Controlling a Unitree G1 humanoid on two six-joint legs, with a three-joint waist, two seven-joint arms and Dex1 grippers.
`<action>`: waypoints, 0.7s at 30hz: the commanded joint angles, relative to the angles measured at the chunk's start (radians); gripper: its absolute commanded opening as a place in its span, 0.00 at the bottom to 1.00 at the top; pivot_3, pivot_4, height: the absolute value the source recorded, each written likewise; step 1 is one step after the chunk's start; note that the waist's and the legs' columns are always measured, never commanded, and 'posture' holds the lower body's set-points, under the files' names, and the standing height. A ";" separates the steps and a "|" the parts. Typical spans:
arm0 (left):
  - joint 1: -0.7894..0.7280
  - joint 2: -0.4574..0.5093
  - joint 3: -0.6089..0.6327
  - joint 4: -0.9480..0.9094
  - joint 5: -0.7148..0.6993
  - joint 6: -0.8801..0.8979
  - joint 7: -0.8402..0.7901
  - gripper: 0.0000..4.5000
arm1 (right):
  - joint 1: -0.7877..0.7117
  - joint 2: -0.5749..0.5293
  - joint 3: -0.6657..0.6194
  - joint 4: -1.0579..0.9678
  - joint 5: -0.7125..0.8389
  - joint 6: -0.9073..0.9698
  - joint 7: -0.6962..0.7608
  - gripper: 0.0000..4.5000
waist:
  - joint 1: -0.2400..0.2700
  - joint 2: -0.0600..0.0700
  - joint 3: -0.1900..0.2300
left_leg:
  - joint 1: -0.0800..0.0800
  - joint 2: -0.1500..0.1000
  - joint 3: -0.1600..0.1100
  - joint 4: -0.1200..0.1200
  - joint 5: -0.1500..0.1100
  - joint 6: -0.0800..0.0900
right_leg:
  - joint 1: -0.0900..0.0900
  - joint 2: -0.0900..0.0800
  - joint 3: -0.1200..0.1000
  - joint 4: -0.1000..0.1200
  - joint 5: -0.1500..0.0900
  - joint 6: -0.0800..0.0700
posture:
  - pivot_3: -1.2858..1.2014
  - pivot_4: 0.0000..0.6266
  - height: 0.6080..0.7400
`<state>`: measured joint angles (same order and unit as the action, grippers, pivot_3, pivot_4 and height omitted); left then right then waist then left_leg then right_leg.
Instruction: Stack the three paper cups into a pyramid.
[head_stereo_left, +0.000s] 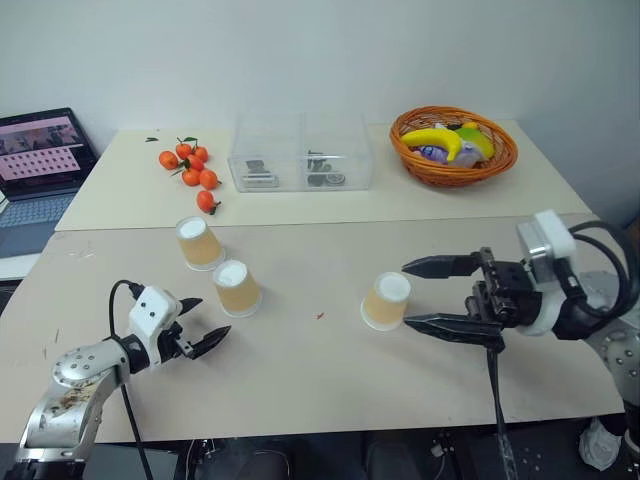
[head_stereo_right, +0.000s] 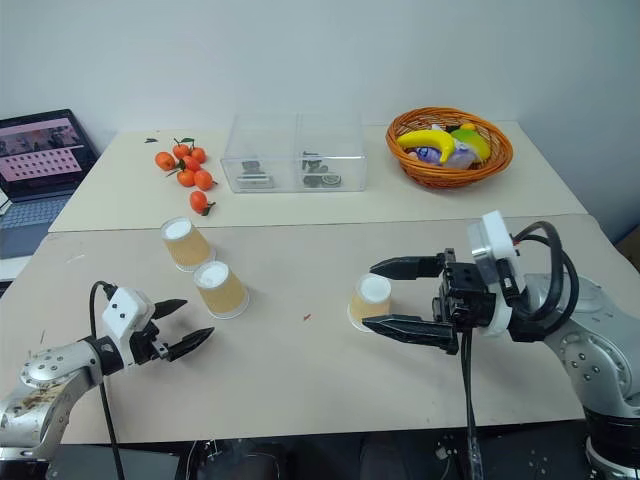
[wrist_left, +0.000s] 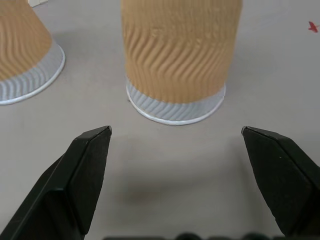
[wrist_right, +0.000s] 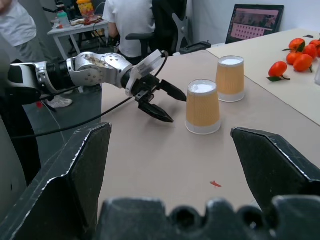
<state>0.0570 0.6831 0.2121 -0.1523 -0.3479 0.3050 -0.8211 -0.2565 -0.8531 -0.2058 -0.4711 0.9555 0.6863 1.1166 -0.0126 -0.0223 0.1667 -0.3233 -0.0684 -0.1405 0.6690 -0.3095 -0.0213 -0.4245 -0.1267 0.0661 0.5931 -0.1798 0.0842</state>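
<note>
Beige tabletop (head_stereo_left: 320, 400), seen from the head camera: we find all three paper cups upside down and unstacked, so no tier of the pyramid exists yet. Two cups (head_stereo_left: 199, 243) (head_stereo_left: 237, 288) stand close together at left; the third cup (head_stereo_left: 386, 301) stands well apart to their right. Our right gripper (head_stereo_left: 417, 293) has its jaws spread wide, with the third cup below, by the fingertips, not yet clamped. Our left gripper (head_stereo_left: 203, 323), jaws apart and empty, sits just near of the left pair. Every placement remains.

The left gripper (head_stereo_left: 203, 325) hangs low over the table, fingers spread wide and empty, pointing forward and to the right. The right gripper (head_stereo_left: 420, 295) points left, level, its fingers wide apart, gripping nothing.
</note>
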 joint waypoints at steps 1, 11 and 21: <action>-0.052 -0.020 -0.002 -0.028 -0.037 0.006 0.004 0.99 | -0.019 0.007 0.016 0.013 -0.027 -0.036 0.025 1.00 | 0.001 0.000 0.000 | 0.000 0.000 0.000 0.000 0.000 0.000 | 0.000 0.000 0.000 0.000 0.000 0.000 | 0.52 0.24 0.93; -0.195 -0.089 -0.051 0.053 -0.055 0.064 0.032 0.99 | -0.058 0.004 0.013 0.038 -0.033 -0.045 0.058 1.00 | -0.002 0.000 0.000 | 0.000 0.000 0.000 0.000 0.000 0.000 | 0.000 0.000 0.000 0.000 0.000 0.000 | 0.52 0.24 0.93; -0.301 -0.169 -0.084 0.141 -0.038 0.022 0.062 0.88 | -0.046 0.008 0.019 0.036 -0.057 -0.058 0.058 1.00 | 0.000 -0.001 0.000 | 0.000 0.000 0.000 0.000 0.000 0.000 | -0.001 0.000 0.000 0.000 0.000 0.000 | 0.52 0.24 0.93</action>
<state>-0.2198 0.5236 0.1305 -0.0011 -0.3801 0.3472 -0.7654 -0.2983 -0.8475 -0.1706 -0.4203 0.8980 0.6557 1.1714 -0.0131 -0.0231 0.1671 -0.3236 -0.0687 -0.1405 0.6692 -0.3095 -0.0215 -0.4253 -0.1266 0.0661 0.5933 -0.1795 0.0840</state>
